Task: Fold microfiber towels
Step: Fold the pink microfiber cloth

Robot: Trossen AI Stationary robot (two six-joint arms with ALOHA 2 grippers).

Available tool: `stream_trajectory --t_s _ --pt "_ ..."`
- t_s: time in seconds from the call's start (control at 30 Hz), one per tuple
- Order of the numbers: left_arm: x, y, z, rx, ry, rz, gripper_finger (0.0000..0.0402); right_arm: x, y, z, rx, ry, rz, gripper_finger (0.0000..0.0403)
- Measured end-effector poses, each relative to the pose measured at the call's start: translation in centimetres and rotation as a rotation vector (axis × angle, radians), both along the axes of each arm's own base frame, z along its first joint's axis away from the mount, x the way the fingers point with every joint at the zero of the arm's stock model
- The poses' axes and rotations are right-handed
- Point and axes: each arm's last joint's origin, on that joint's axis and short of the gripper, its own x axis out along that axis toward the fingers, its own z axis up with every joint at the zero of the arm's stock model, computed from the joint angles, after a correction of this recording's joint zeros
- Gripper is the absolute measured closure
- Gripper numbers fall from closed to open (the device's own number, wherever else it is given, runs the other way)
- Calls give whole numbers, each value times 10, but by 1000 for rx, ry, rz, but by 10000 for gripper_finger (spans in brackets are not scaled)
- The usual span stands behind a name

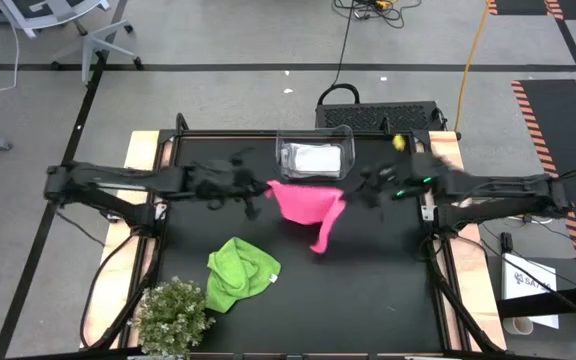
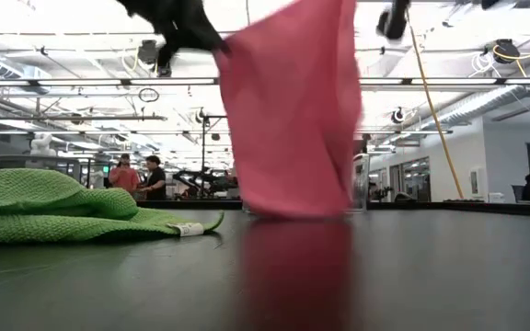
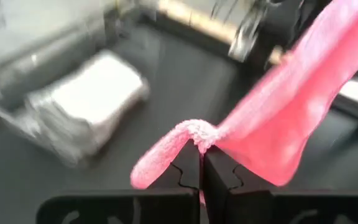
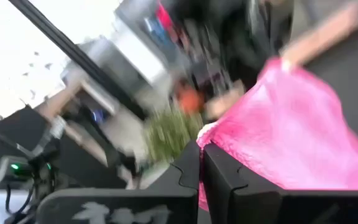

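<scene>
A bright pink microfiber towel (image 1: 306,203) hangs spread between my two grippers over the middle of the black table. My left gripper (image 1: 267,189) is shut on its left upper end and my right gripper (image 1: 356,190) on its right upper end. In the low view the pink towel (image 2: 293,119) hangs down as a wide sheet; whether its lower edge (image 2: 293,213) touches the table I cannot tell. A lime green towel (image 1: 239,274) lies crumpled on the table near the front left. White cloth (image 1: 313,158) lies inside the clear bin (image 1: 315,172). My left gripper pinches a bunched bit of the pink towel's upper edge (image 3: 197,132) between its two fingers; how many layers I cannot tell. The cloth runs off from the fingers toward the other arm and hangs below. My right gripper pinches the towel's opposite upper end (image 4: 211,134) between its two fingers, coming roughly level from the table's right side. The cloth hangs down from there.
The clear bin stands at the table's far middle, just behind the hanging towel. A small green bushy plant (image 1: 172,316) stands at the near left corner beside the green towel. Bare black table (image 1: 368,290) lies to the near right. People stand far off in the room (image 2: 141,176).
</scene>
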Motion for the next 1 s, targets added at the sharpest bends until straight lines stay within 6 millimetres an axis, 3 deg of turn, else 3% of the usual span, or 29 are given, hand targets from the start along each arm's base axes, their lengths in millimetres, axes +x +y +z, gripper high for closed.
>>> stream_trajectory --t_s 0.17,0.23,0.33,0.43,0.6,0.77,1.0 --pt "-22 -1 61 111 -169 -24 400 -24 -7 51 -95 -182 -41 403" --pt "-26 -4 83 132 -217 -39 400 -27 -6 54 -94 -163 -30 403" --pt "-28 -11 94 142 -172 -58 400 -24 0 45 -37 -54 54 403" --pt "-23 -16 93 135 -117 -79 400 -22 2 28 3 108 107 403" --pt "-10 -18 78 106 -34 -66 401 -27 -6 12 9 273 38 403" --pt "4 -11 65 119 19 -47 401 -33 -21 10 -44 289 -35 403" --pt "17 15 62 154 -14 27 401 -46 -46 7 -143 325 -167 403"
